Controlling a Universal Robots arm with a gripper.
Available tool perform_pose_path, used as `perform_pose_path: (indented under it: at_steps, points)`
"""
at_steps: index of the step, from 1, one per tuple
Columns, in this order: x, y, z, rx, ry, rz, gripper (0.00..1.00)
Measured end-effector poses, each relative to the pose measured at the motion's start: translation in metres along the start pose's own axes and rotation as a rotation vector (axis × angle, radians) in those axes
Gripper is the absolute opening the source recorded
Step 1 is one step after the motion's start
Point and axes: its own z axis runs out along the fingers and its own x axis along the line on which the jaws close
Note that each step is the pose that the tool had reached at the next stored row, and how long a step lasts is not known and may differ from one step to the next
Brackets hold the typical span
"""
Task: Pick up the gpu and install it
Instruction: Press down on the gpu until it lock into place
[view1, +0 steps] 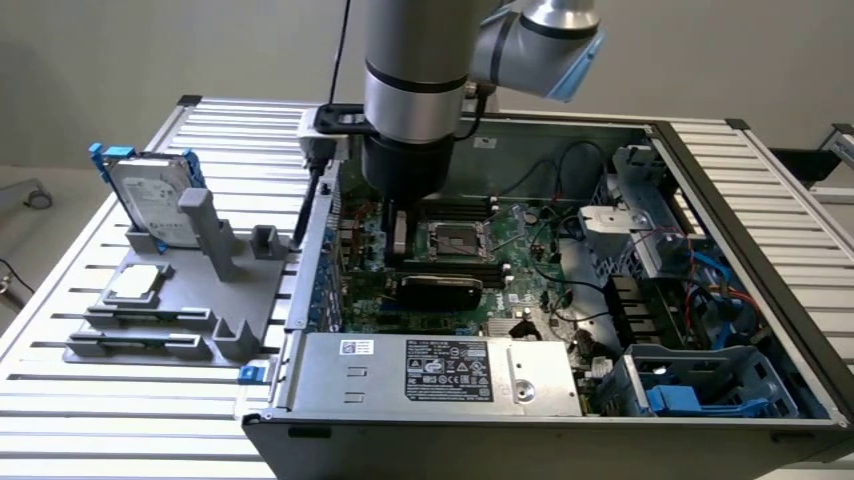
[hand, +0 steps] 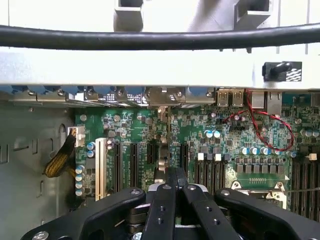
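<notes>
On the worktop (view1: 80, 400), well off to the exterior view's left of the tool (hand: 175, 176), a hard drive (view1: 147, 190) stands in a grey holder (view1: 200, 330). The tool is clenched, fingers pressed together, inside the open computer case (view1: 747, 200). The gpu (view1: 435, 290) stands on edge in the motherboard (hand: 225, 130) slots just below the tool; whether they touch, I cannot tell.

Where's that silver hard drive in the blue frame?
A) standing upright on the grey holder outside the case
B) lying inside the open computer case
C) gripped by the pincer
A: the silver hard drive in its blue frame stands upright on the grey plastic holder, outside the open computer case, at the exterior view's left.
</notes>
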Motion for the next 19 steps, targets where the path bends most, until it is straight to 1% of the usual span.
perform_pose_path:
  at_steps: [3, 6, 9, 11, 12, 14, 17, 19]
  points:
    - [0.000, 0.0039, 0.0000, -0.0087, 0.0033, 0.000, 0.11]
    - [0.000, 0.0076, 0.0001, -0.0191, 0.0061, 0.001, 0.11]
    - [0.000, 0.0106, 0.0003, -0.0337, 0.0086, 0.001, 0.11]
    - [0.000, 0.0121, 0.0003, -0.0434, 0.0124, 0.001, 0.11]
    - [0.000, 0.0125, 0.0003, -0.0470, 0.0153, 0.002, 0.11]
    - [0.000, 0.0132, 0.0000, -0.0514, 0.0229, 0.002, 0.11]
    - [0.000, 0.0136, -0.0018, -0.0541, 0.0389, 0.003, 0.11]
    - [0.000, 0.0138, -0.0035, -0.0564, 0.0477, 0.004, 0.11]
